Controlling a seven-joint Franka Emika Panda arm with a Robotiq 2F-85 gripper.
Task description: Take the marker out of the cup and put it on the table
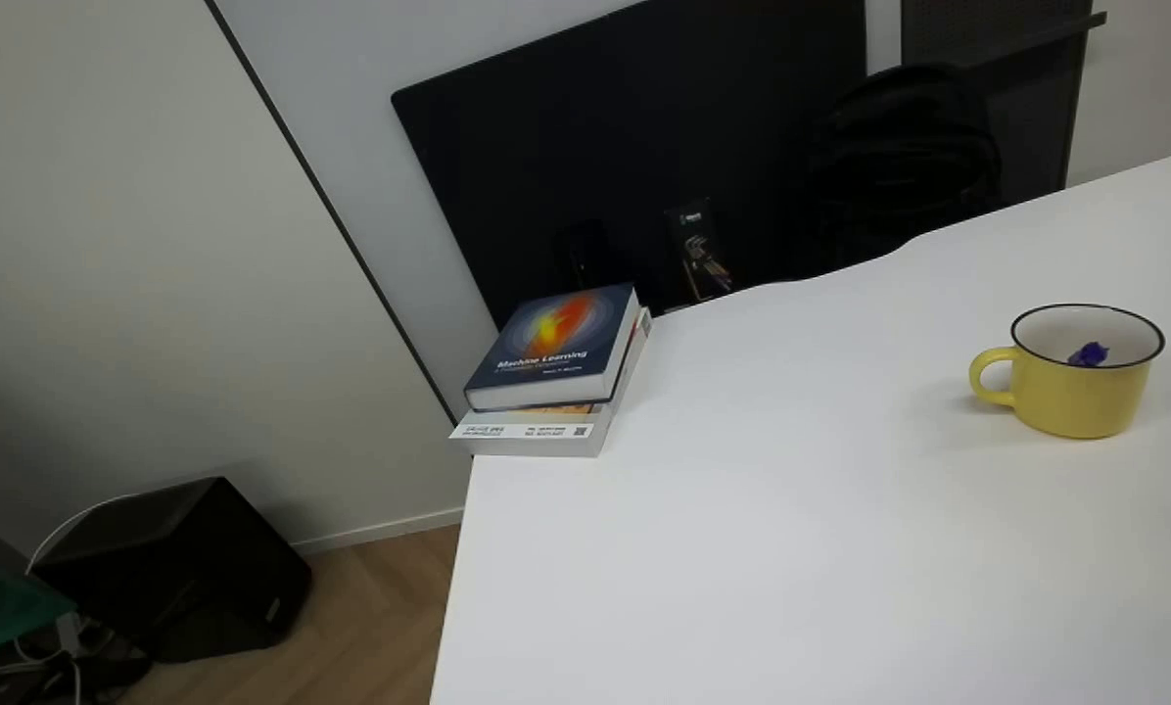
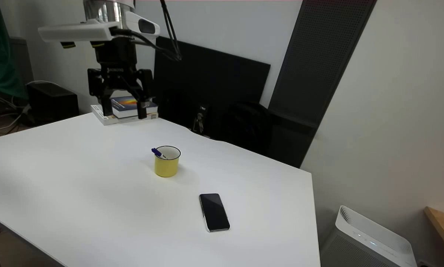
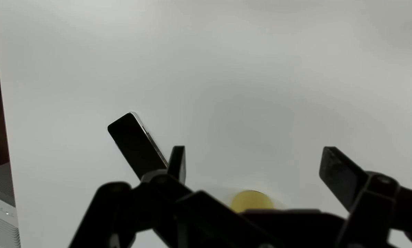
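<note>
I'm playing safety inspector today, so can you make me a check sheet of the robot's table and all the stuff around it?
Surface: white table, no spills seen.
Job's things: marker leaning in the yellow cup, its purple end showing at the rim.
Clutter: phone lying flat; two books stacked at the table's edge.
End effector: open, holding nothing, above the table.
Cables: black cable looping beside the arm; white cords by a black box.
Surroundings: dark board, backpack, white machine with small lights.
</note>
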